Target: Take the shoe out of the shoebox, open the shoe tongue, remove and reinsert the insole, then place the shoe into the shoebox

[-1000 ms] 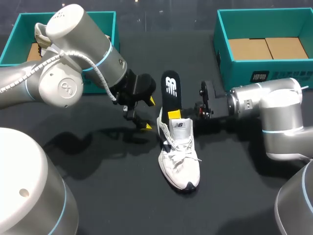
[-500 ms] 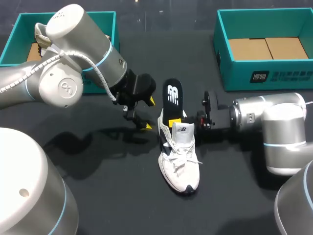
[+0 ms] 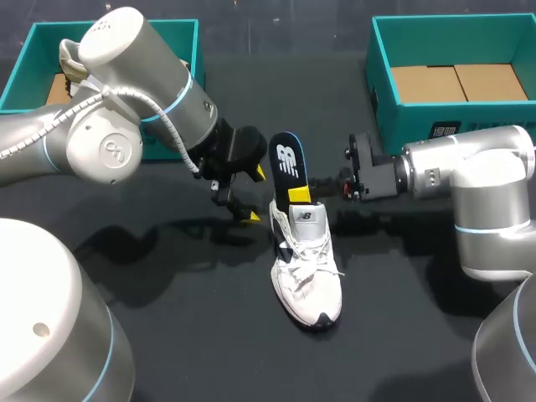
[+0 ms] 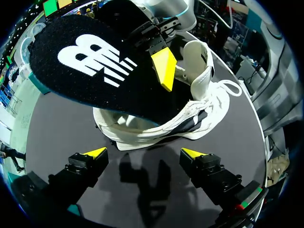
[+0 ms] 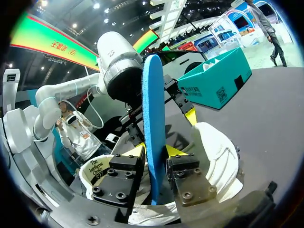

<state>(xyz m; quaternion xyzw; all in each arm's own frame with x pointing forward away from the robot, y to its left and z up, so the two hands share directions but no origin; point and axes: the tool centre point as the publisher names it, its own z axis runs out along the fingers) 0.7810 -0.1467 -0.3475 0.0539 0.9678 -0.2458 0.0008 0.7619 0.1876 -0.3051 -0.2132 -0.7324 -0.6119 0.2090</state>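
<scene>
Oval black insole (image 3: 286, 164) higher above white mesh shoe (image 3: 308, 268)

Insole (image 3: 287, 163): we note a matt black cloth top and a blue foam-like underside.
Shoe (image 3: 307, 268): white matt upper, woven cloth laces.
Table (image 3: 402, 327): matt black.
Right shoebox (image 3: 400, 117): teal card, with plain brown card inside.
Left arm (image 3: 126, 117): smooth glossy grey shell.

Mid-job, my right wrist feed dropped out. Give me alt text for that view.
The right gripper has its jaws shut on the blue-bottomed insole, which stands upright and edge-on at the opening of the white shoe. Beyond it, the left arm faces the camera over the black table.
</scene>
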